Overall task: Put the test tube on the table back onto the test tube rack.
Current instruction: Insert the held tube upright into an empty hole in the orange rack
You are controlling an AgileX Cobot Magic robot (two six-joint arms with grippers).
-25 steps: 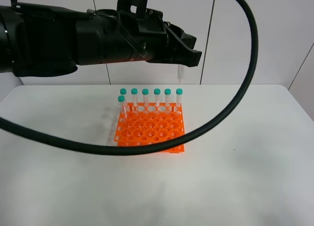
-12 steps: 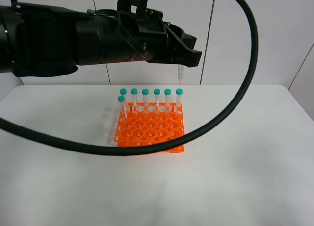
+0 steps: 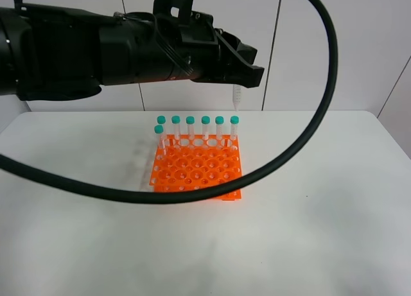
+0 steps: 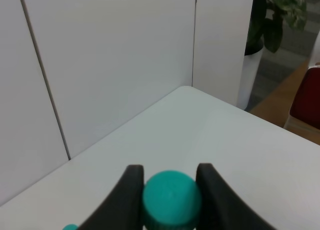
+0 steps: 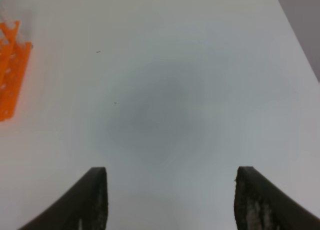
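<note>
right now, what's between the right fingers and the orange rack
Only bare white table, with two tiny dark specks. The right wrist view shows it, from the open right fingers to the test tube rack.

Left arm [image 3: 96, 45]: black, stretched level across the upper part of the exterior high view, from its left edge past the middle.
Left gripper [image 4: 170, 192]: at the arm's far end, fingertips pointing sideways, jaws closed.
Left fingers [image 4: 131, 190]: two, dark and curved, pressed against opposite sides of the teal cap of the test tube [image 3: 236, 98], which hangs upright beneath them.
Right gripper [image 5: 172, 200]: aimed downward, jaws spread wide, nothing between them.
Right fingers [image 5: 95, 197]: two, dark, well apart, inner faces scuffed grey.
</note>
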